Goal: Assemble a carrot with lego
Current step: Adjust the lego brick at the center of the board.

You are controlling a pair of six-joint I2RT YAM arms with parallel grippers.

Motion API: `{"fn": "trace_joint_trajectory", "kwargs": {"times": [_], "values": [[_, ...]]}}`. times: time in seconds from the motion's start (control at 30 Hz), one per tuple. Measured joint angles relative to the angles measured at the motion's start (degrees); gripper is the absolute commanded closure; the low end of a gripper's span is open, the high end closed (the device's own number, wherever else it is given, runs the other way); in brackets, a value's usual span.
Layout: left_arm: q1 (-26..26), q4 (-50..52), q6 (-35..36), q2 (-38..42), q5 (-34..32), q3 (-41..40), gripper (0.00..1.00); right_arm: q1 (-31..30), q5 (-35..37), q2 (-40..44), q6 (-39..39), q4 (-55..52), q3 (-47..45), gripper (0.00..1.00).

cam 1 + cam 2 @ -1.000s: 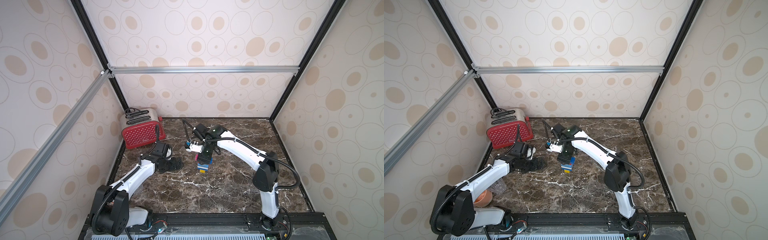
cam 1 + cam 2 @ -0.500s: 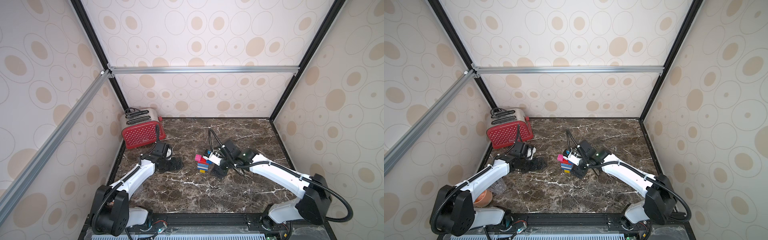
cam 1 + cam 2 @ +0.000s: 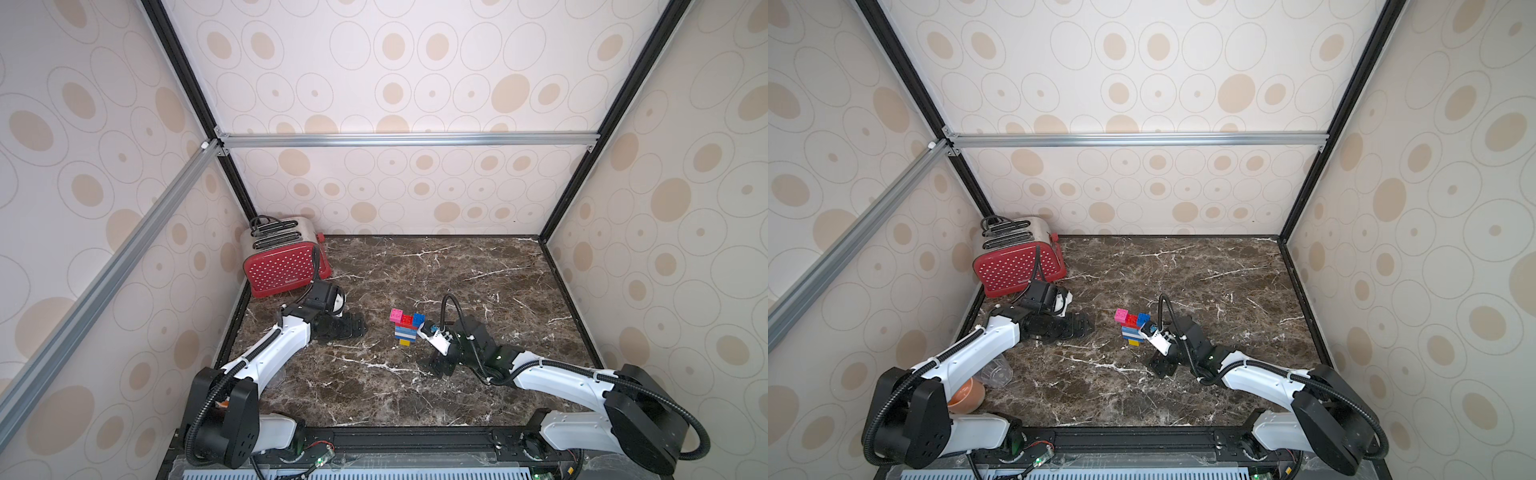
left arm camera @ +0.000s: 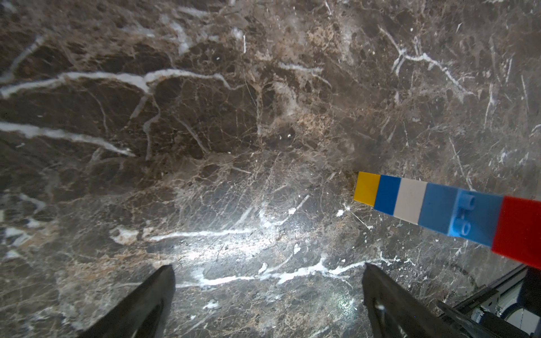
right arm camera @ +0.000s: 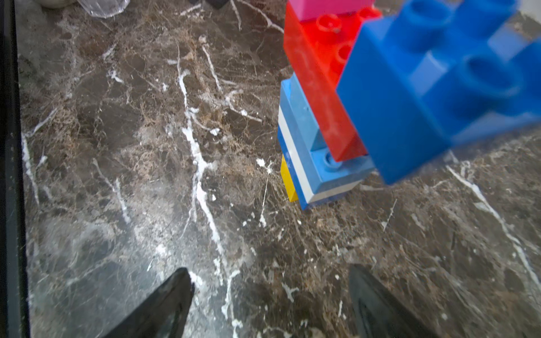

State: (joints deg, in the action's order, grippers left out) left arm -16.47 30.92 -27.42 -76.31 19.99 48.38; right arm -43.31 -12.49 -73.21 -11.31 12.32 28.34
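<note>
Carrot [image 3: 406, 328] stands upright on the surface [image 3: 457, 270]. Left hand [image 3: 355, 325] and right hand [image 3: 439, 368] sit low either side of it, fingers spread wide, holding nothing.

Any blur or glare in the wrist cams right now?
Right wrist view: blue top brick of the carrot is soft, likely too near the lens; the rest is sharper. Left wrist view: bright glare patch on the marble table; carrot mostly crisp.

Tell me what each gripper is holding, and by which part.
Nothing is held. The left gripper and the right gripper are both open with only table between their jaws; the carrot stands outside both.
</note>
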Motion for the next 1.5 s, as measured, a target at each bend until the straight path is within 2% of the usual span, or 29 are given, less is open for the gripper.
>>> {"fn": "trace_joint_trajectory", "kwargs": {"times": [0.17, 0.37, 0.97, 1.2, 1.5], "values": [[0.00, 0.00, -0.02, 0.00, -0.37, 0.00, 0.01, 0.04, -0.83, -4.09, 0.13, 12.76, -2.84, 0.14], [0.00, 0.00, -0.02, 0.02, -1.05, 0.00, 0.01, 1.05, -2.12, -8.76, 0.17, 23.28, -3.04, 0.15], [0.00, -0.09, -0.09, 0.02, -2.14, 0.00, 0.01, 4.44, -7.17, -22.32, 2.54, 43.71, -3.26, 0.23], [0.00, -0.13, -0.09, 0.02, -2.36, 0.00, 0.01, 5.53, -8.72, -25.24, 4.22, 49.42, -3.26, 0.33], [0.00, -0.13, -0.09, 0.02, -2.67, 0.00, 0.01, 5.90, -10.86, -26.43, 4.96, 50.75, -2.93, 0.50]]}}
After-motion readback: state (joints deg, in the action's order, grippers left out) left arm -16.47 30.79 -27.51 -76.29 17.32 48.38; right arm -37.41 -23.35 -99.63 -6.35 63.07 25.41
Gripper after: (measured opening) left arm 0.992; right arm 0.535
